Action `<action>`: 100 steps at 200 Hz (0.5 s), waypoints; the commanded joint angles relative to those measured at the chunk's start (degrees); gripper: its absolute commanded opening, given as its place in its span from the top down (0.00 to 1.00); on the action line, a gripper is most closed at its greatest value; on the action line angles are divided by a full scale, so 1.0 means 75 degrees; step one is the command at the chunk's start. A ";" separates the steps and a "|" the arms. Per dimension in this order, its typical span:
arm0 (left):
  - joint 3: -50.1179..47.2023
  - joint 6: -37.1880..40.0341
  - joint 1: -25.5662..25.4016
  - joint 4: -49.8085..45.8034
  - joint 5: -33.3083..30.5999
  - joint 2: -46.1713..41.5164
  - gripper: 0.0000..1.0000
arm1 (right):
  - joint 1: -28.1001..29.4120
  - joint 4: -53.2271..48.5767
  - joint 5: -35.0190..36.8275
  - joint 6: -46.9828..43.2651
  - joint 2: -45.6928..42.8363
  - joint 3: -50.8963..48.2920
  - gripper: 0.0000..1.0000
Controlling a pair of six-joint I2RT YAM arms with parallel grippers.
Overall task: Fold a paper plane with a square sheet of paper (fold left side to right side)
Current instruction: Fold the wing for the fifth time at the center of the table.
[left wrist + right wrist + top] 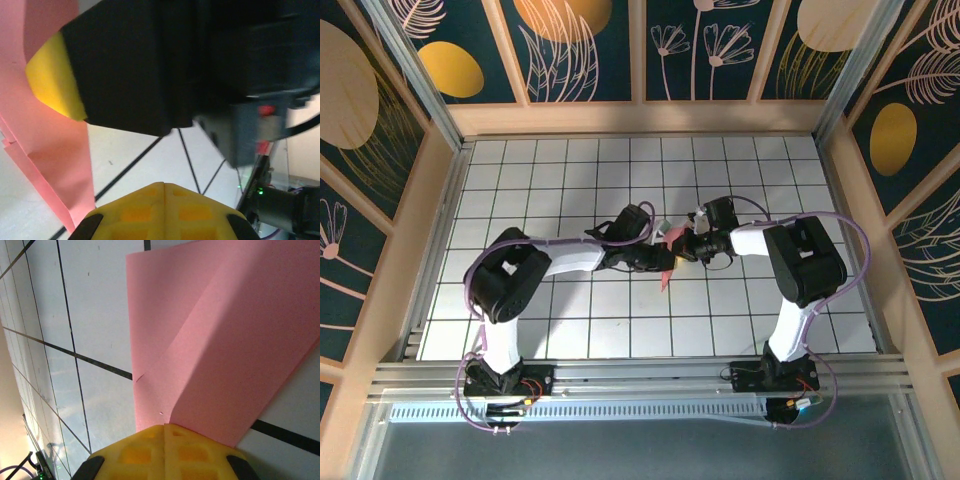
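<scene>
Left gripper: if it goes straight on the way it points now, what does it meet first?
Probably the right gripper, whose black finger with its yellow pad stands close ahead; depth is unclear. The pink paper hangs beside that line.

Nothing legible stood anywhere: no words, labels, brands or numbers (the wall panels (580,50) bore painted flowers and discs, and the table tiles (520,200) plain black grid lines).

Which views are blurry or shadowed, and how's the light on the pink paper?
Left wrist view: soft focus, the right gripper looms dark and blurred, salmon-pink paper hazy. Right wrist view: paper sharp, a diagonal shadow across its fold, white tiles washed out lower left. Top external view: evenly lit, crisp.
</scene>
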 commanded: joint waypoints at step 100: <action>-0.0317 0.0080 -0.0033 -0.0641 -0.0560 0.0698 1.00 | -0.0054 -0.0809 0.0441 -0.0230 -0.0419 0.0694 1.00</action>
